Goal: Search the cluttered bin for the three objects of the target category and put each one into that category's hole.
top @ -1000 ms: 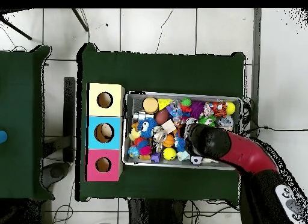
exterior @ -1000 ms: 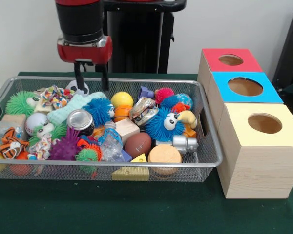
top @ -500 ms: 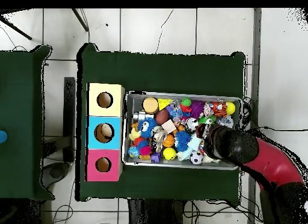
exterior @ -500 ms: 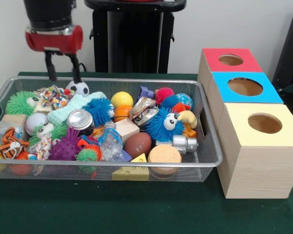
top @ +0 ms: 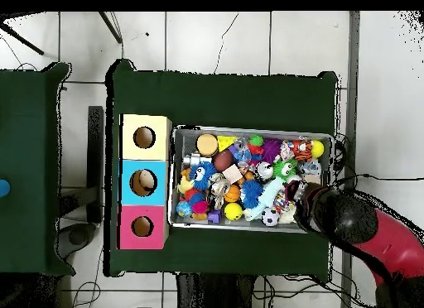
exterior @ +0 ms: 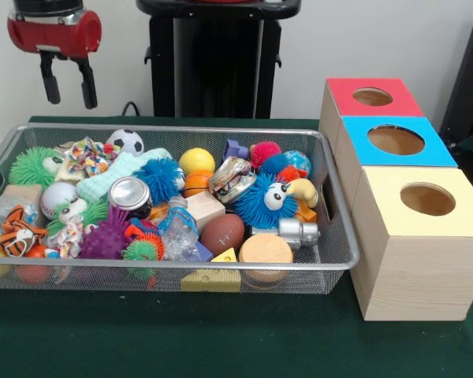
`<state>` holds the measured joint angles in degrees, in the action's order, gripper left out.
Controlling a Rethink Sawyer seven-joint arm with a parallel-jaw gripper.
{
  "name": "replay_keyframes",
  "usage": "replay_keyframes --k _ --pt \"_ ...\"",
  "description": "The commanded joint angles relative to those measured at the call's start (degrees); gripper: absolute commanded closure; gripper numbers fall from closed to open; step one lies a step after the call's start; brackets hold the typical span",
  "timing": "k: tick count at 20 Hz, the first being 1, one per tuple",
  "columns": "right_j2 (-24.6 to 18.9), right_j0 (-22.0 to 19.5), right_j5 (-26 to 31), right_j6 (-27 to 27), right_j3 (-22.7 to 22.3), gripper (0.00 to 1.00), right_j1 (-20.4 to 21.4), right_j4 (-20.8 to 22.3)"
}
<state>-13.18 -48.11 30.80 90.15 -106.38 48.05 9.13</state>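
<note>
The black two-fingered gripper [exterior: 66,80] is held open, empty; the small black-and-white football [exterior: 124,142], likely light and smooth, should be pinched across its middle.

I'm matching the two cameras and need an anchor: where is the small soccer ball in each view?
Front view: the soccer ball lies at the bin's far rim, toward the left, below the gripper.
Overhead view: the soccer ball lies at the bin's bottom rim, right of centre.
Shared landmark: the yellow ball near it.

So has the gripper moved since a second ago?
Yes. In the front view the gripper has risen and shifted left, from just over the bin's far rim to well above its far-left corner, empty and open.
</note>
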Motion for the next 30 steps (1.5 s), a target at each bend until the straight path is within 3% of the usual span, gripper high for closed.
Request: replay_keyframes --k 1,7,19,21,26,30 --pt "-5.16 -1.61 -5.11 -2.42 -8.98 0.00 -2.98 5.33" --pt "-5.32 -1.20 -8.73 -0.57 -8.14 0.00 -5.59 7.19" --pt "-7.94 -2.23 -5.99 -3.91 0.02 0.00 -14.49 9.13" --pt "-8.13 -2.35 -5.24 -3.67 -0.89 0.00 -12.63 9.31" --pt "-9.97 -5.41 -4.57 -4.42 -5.95 0.00 -2.01 9.73" --pt "-9.78 -6.15 -0.02 -5.74 -3.48 0.00 -0.79 9.51"
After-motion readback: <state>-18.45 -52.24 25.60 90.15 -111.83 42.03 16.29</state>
